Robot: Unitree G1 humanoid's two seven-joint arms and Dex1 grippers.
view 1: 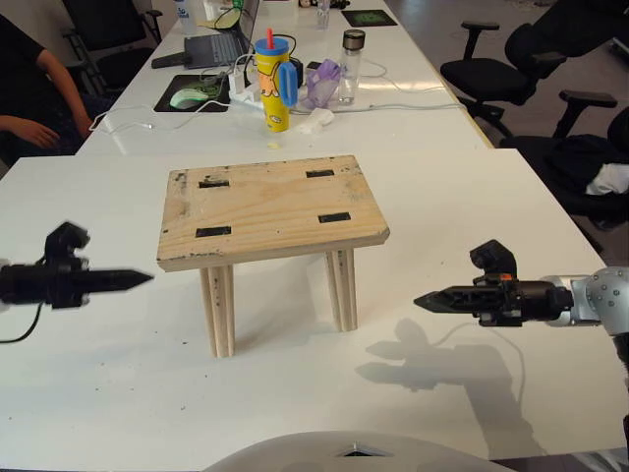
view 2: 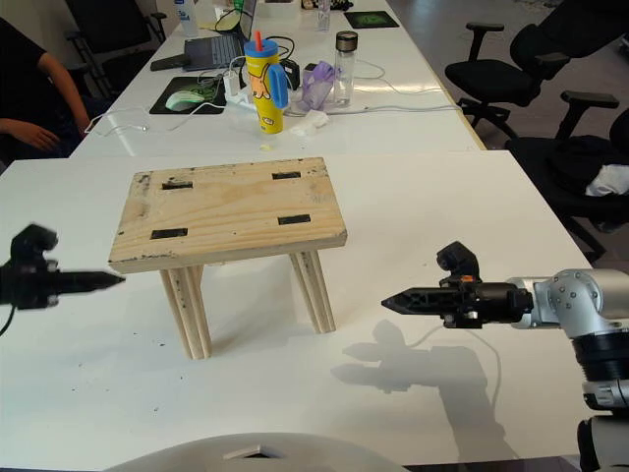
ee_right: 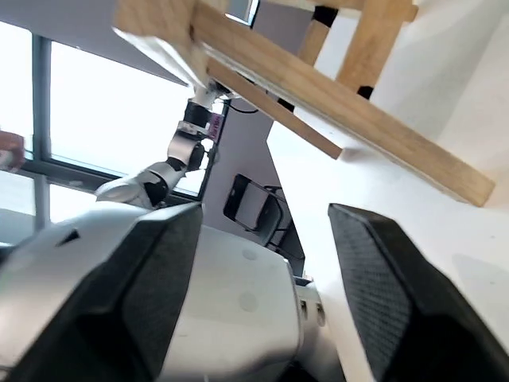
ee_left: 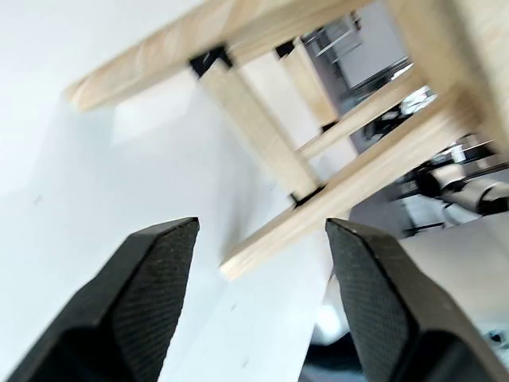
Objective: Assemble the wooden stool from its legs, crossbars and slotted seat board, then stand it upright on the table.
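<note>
Found wooden stool (view 1: 270, 246) upright at middle of table (view 1: 462, 206), well apart from left gripper (view 1: 149, 277) and right gripper (view 1: 417, 302), both with fingers spread, empty; judged stiff, light, rough-grained, best taken by opposite seat board (view 1: 265, 202) edges.

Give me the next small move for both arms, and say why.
Probably just draw both arms back a little and stop. The stool looks finished: it stands upright on the table on its legs, seat board on top. The left jaws and right jaws are open, empty and clear of it on either side, so nothing seems left to grasp.
</note>
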